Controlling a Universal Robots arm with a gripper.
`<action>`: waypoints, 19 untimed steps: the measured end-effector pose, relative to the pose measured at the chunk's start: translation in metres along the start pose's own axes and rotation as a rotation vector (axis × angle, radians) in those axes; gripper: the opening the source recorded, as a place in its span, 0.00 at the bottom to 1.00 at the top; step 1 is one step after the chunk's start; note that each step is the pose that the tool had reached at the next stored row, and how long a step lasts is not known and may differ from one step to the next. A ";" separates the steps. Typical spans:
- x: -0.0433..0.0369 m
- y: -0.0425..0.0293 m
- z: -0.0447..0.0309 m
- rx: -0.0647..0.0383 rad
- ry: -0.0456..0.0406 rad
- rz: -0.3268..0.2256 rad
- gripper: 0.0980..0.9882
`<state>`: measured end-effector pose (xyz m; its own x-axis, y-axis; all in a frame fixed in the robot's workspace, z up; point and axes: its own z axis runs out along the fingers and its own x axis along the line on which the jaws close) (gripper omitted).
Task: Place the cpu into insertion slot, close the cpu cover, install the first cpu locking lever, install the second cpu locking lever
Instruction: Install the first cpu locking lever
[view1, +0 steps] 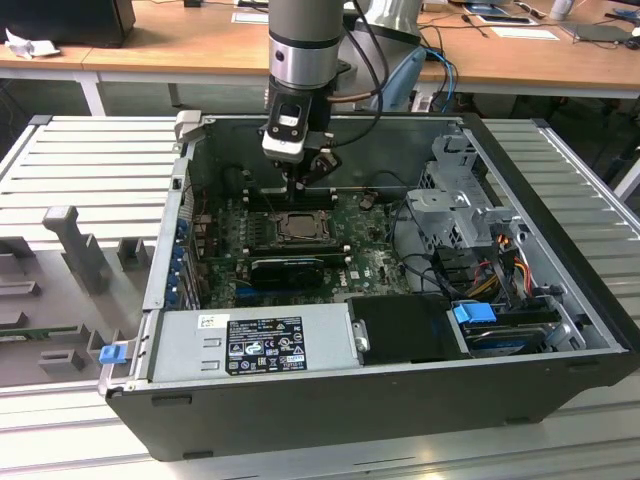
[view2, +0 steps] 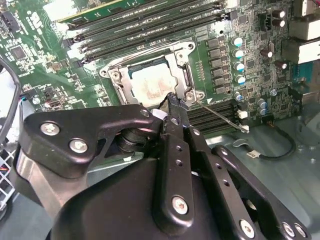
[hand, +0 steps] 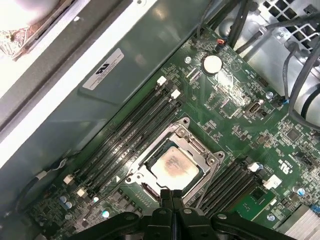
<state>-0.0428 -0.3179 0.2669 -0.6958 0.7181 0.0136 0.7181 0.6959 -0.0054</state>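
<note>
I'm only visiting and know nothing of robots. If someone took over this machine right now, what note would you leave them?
The gripper is shut with nothing seen in it, its tip at a corner of the insertion slot.
The cpu sits in the slot.
The cpu cover appears to lie down over it.
Done: cpu placed, and the cover seems closed.
Left: one thin lever sticks out from the slot's corner, apparently unlatched. I cannot tell the state of the other lever.
</note>
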 end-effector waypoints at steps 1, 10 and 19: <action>0.0000 0.0000 0.0000 0.000 0.0000 -0.011 0.01; 0.0000 0.0000 0.0000 0.002 -0.0006 -0.110 0.01; 0.0001 0.0000 0.0001 0.005 -0.0017 -0.328 0.01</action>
<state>-0.0428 -0.3178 0.2668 -0.8899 0.4559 0.0137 0.4558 0.8900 -0.0055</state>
